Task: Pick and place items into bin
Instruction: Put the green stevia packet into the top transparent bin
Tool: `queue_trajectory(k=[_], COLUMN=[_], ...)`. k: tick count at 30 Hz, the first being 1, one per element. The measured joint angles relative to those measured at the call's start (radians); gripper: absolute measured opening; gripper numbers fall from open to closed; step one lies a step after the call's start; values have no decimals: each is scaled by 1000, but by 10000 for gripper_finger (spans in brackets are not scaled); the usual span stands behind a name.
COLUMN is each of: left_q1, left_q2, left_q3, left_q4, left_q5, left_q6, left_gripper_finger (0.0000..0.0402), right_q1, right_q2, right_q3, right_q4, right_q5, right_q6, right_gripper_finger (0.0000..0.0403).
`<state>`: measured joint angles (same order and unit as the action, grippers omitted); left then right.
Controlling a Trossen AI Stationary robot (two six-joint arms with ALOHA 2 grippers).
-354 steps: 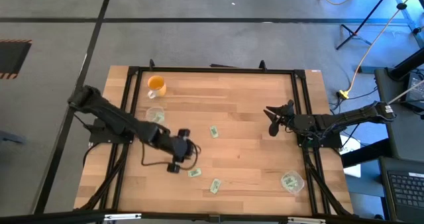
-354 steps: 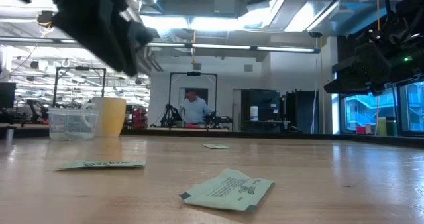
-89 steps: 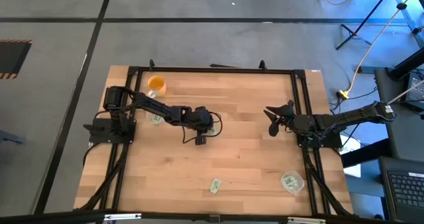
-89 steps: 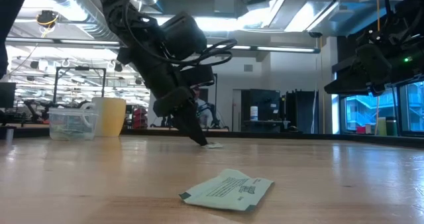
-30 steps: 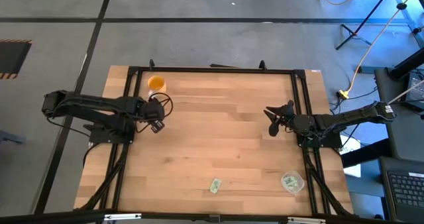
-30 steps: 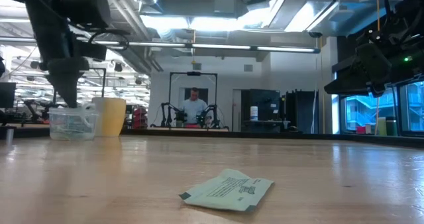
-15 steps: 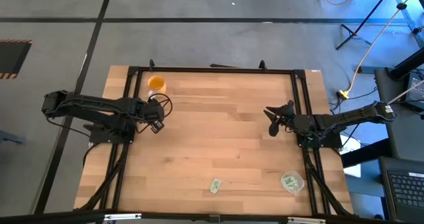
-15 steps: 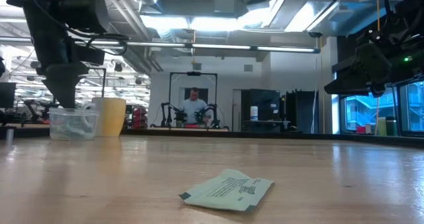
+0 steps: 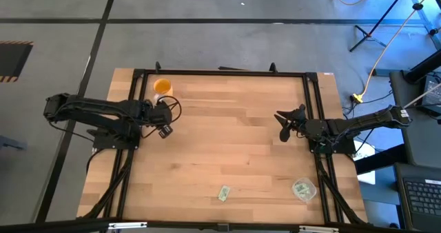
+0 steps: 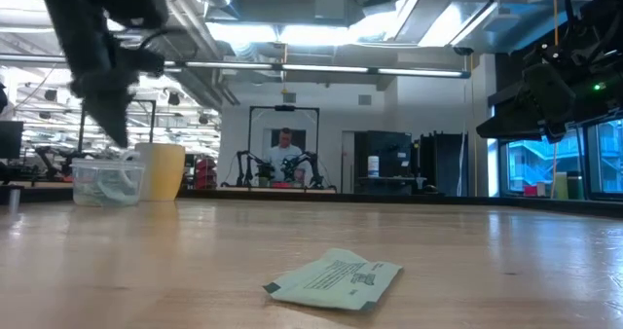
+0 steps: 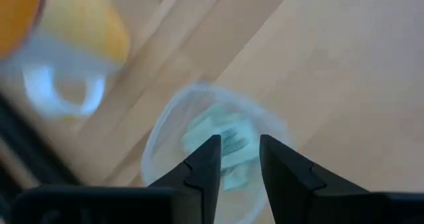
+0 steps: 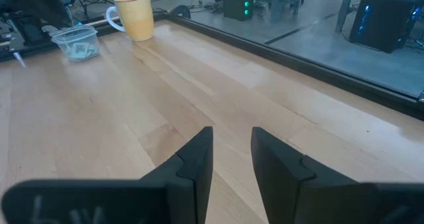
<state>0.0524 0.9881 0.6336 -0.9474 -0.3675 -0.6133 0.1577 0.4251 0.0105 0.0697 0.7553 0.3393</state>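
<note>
Green packet [image 10: 336, 278] near tabletop's front edge, print unreadable | left gripper [image 11: 236, 159] above clear bin [image 11: 165, 134], jaws spread | right gripper [image 12: 232, 151] jaws spread

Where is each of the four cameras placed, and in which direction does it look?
High view: overhead, facing straight down; both arms over the wooden table.
Low view: at tabletop height, looking level past a light green flat packet; left arm at upper left.
Left wrist view: looks down past the left pincer into a clear round plastic bin.
Right wrist view: looks across the table past the right pincer.
Shared: the orange cup shows in all four.
</note>
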Motion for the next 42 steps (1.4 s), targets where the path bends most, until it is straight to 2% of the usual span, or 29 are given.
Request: queue_trajectory(k=[3, 6, 12, 19, 27, 31, 38, 42], left_q1=[-30, -70, -163, -269, -344, -370, -395, -403], left_q2=[0, 0, 50, 268, 507, 602, 793, 857], left_q3=[56, 91, 93, 93, 93, 167, 361, 410], left_q4=[39, 169, 503, 760, 1164, 1173, 992, 967], left_q5=[4, 39, 204, 273, 367, 393, 397, 402], left_q6=[41, 96, 241, 398, 503, 515, 584, 609], left_gripper_finger=[103, 104, 106, 119, 146, 147, 144, 144], right_q1=[0, 0, 0, 0, 0, 0, 0, 0], right_q2=[0, 0, 0, 0, 0, 0, 0, 0], right_q3=[0, 0, 0, 0, 0, 0, 0, 0], right_q4=[0, 0, 0, 0, 0, 0, 0, 0], right_q5=[0, 0, 0, 0, 0, 0, 0, 0], right_q6=[0, 0, -2, -3, -3, -2, -1, 0], right_gripper_finger=[106, 106, 106, 106, 106, 106, 106, 106])
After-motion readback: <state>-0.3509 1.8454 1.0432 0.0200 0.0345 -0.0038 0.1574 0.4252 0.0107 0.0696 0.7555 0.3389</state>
